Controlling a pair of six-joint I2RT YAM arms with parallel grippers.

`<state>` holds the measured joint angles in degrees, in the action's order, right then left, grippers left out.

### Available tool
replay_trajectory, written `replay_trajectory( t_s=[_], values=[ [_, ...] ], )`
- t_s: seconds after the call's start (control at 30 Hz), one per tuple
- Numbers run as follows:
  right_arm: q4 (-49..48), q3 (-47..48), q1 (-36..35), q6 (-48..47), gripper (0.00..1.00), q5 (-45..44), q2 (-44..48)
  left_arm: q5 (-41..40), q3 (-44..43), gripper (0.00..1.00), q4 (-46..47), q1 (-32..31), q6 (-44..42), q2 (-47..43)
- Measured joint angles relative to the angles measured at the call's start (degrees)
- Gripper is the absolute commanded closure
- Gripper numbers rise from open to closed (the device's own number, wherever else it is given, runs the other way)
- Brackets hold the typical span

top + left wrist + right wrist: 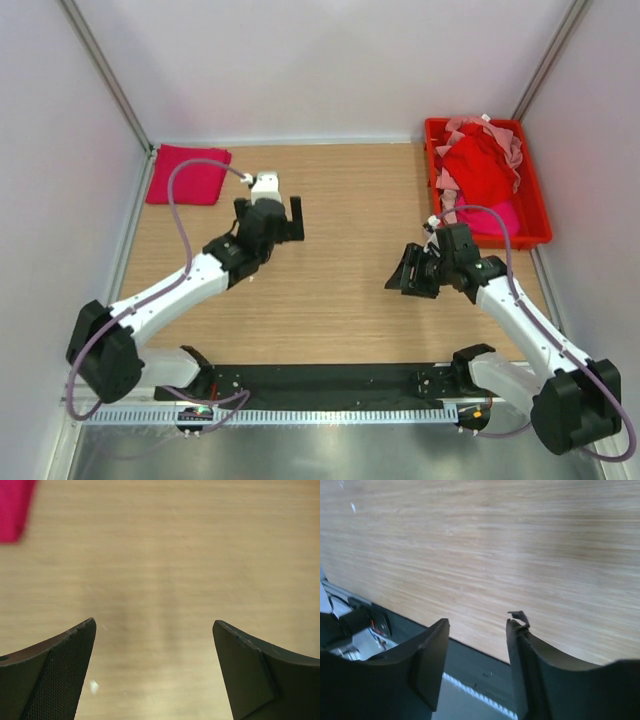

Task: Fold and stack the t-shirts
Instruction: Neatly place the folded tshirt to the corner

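Wood-grain bench (330, 310) inside pale walls. Folded shirt (188, 175), magenta, flat at far left corner; seen as a blurred edge top left in left wrist view (12, 507). Left fingers (296, 218) (60, 675) spread wide, holding nothing, above bare wood, to the right of folded shirt and apart from it. Red bin (541, 215) at far right corner: red shirt (480, 170) heaped on top, pink shirt (513, 150) crumpled around it, magenta shirt (497, 216) beneath at near end. Right fingers (410, 272) (427, 665) partly open, empty, over bare wood nearer than bin, pointing away from it, clear of all cloth.
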<state>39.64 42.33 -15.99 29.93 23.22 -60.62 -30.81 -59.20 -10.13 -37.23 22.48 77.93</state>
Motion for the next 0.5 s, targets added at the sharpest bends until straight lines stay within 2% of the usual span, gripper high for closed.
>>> replay_trajectory(
  t_s=[0.07,0.17,0.2,0.27,0.5],
  values=[
    [-3.7,-4.3,0.0,2.3,0.37,-1.5,4.3,1.9,6.3,0.0,-0.6,-3.3,4.7,-5.4],
    [-8.6,-10.9,0.0,6.5,0.22,-3.1,10.3,5.4,15.3,0.0,-2.2,-7.4,11.7,-14.4],
    [-10.1,-13.3,0.0,8.0,0.12,-3.6,12.4,6.5,17.6,0.0,-2.6,-7.7,13.7,-17.3],
    [-13.1,-18.0,0.0,11.4,0.01,-4.5,17.0,7.7,20.7,0.0,-3.0,-7.6,16.9,-22.1],
    [-17.9,-32.2,0.0,23.5,0.0,-4.6,36.5,13.8,35.1,0.0,1.6,-7.6,27.7,-44.1]
  ],
)
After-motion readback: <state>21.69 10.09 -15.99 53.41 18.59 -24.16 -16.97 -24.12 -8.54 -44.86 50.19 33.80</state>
